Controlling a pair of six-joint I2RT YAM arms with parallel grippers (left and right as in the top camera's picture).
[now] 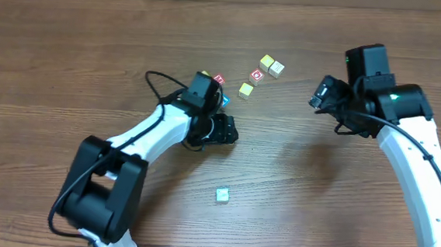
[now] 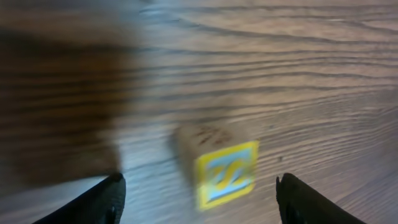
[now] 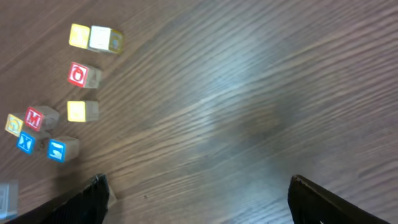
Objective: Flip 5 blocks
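Blocks (image 1: 256, 75) lie scattered on the tabletop (image 1: 301, 199). Our left gripper (image 2: 199, 186) stands wide around a yellow-framed block (image 2: 225, 173) without touching it; our right gripper (image 3: 197, 186) hangs wide and empty.

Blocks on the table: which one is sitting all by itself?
The pale green block, lying alone nearer the robot's base. Most of the other blocks sit grouped together farther back, with colourful red, blue and yellow faces.

Right wrist view: 9 alphabet blocks (image 3: 76, 111). Split: 3 yellow-faced (image 3: 79, 36), 2 red-lettered (image 3: 78, 74), 2 blue-lettered (image 3: 56, 150), 1 white-faced (image 3: 99, 38), 1 mostly hidden behind the left finger. Overhead shows only 8, with the left arm (image 1: 158, 127) over the cluster. Arms: 2, counting the right arm (image 1: 413, 145). Table (image 1: 54, 50): 1.
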